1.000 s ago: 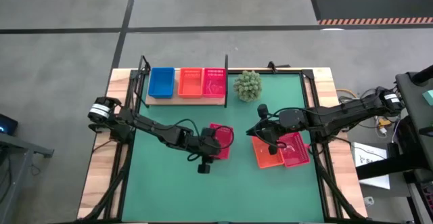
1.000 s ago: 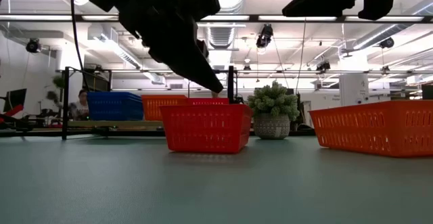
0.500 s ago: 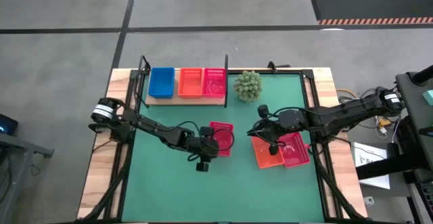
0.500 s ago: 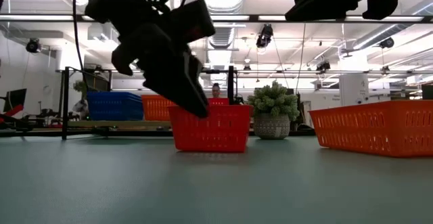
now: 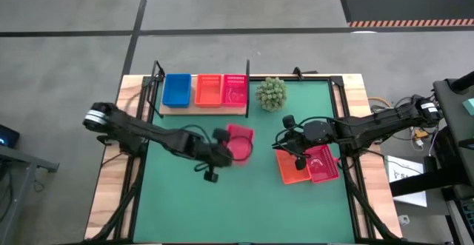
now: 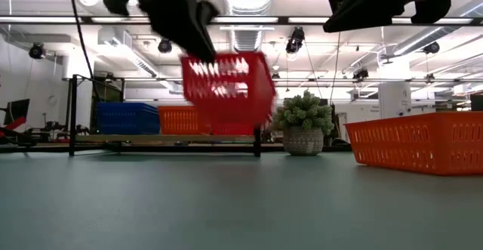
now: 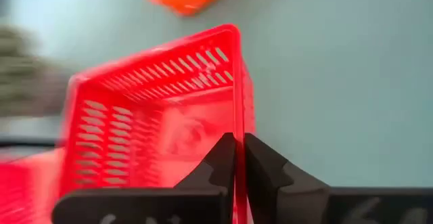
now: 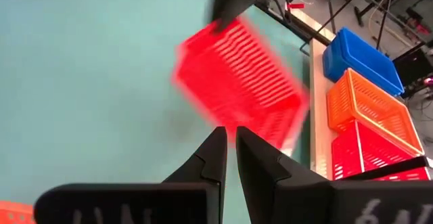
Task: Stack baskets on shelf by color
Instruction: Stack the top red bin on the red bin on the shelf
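Where it hangs clear of the mat, the red basket [image 5: 238,143] is clamped by its wall in the left gripper [image 5: 226,150]. Right gripper [image 5: 290,143] pinched together, empty, above the orange basket [image 5: 292,168].

No text, label, brand, number or sign can be read in any view. Paper sheets [image 5: 406,172] lie off the counter's edge at about 4 o'clock in the high view, but any marks on them are too small to make out.

One blue basket [image 5: 176,89], two orange baskets [image 5: 209,89], three red baskets [image 5: 235,89], one plant [image 5: 271,93].
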Robot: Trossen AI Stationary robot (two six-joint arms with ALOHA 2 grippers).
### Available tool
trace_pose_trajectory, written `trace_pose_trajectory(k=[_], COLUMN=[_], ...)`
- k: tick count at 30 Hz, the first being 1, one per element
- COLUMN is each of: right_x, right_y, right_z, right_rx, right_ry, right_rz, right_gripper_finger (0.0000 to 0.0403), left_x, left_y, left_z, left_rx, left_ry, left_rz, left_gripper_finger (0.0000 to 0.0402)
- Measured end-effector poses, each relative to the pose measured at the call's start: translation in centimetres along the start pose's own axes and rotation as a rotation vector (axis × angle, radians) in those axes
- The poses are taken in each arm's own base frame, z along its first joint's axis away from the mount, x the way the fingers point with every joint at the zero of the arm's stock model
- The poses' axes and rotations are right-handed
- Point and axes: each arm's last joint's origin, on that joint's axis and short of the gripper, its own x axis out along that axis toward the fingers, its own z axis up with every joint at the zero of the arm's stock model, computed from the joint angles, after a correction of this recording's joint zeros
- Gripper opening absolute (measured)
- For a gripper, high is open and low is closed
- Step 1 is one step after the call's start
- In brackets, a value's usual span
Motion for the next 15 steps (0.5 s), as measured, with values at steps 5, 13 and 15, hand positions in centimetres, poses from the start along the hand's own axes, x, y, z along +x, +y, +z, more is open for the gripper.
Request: trace_pose_trajectory(k=[5,13,15], right_x=[0.0,0.0,0.0], right_y=[0.0,0.0,0.0], right_z=[0.0,0.1,0.1], right_rx=[-0.001,-0.01,-0.012], right_ry=[-0.001,-0.005,-0.007], right_rz=[0.0,-0.002,-0.003], right_gripper_finger=[0.0027,0.0027,0.0027], left_x=[-6.2,-7.9,-6.8], left_y=[3.3,11.7,13.6], left_z=[0.0,-3.8,-4.8], left_rx=[0.145,0.047,0.004], left_ry=[-0.016,-0.074,-0.103], left_rz=[0.231,0.365,0.338], left_gripper_finger=[0.0001,0.0001,0.0001])
